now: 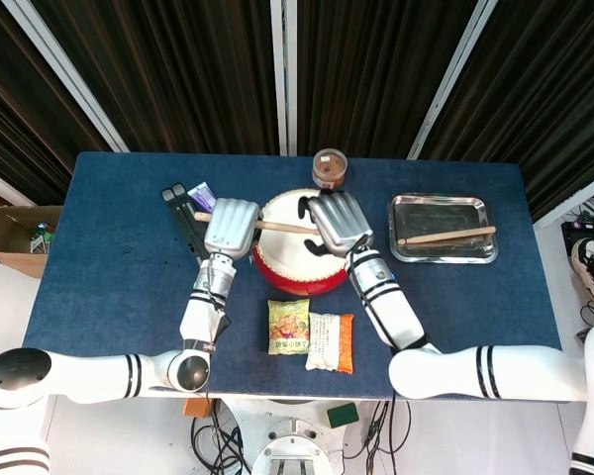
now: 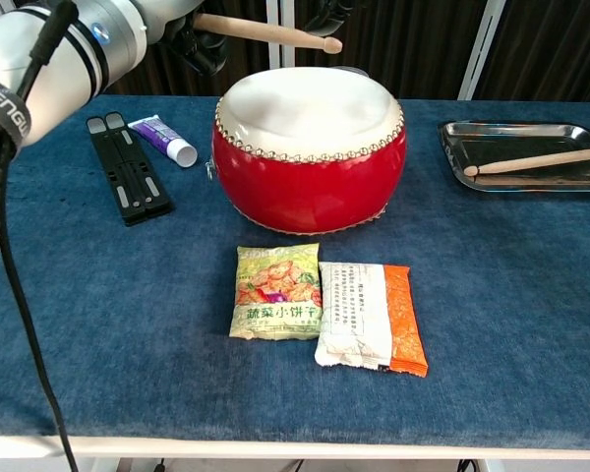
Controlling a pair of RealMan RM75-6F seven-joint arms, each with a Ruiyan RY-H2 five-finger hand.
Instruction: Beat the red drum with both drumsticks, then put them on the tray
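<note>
Head view puts the red drum (image 1: pixel 305 255) at the middle of the blue desk (image 1: pixel 99 247), and everything else is placed from it. Just left of the drum, the left robot hand (image 1: pixel 232 227) is clamped on a drumstick (image 1: pixel 282 227) whose shaft reaches across the white drumhead. In the chest view this drumstick (image 2: pixel 265 31) hangs above the drum's back edge, clear of the skin. Over the right part of the drumhead sits the right robot hand (image 1: pixel 339 222); whether its fingers are apart or together I cannot tell. Well right of the drum stands the metal tray (image 1: pixel 408 206), with the second drumstick (image 1: pixel 445 236) lying lengthwise inside it. Two snack packets (image 2: pixel 324 305) lie in front of the drum.
</note>
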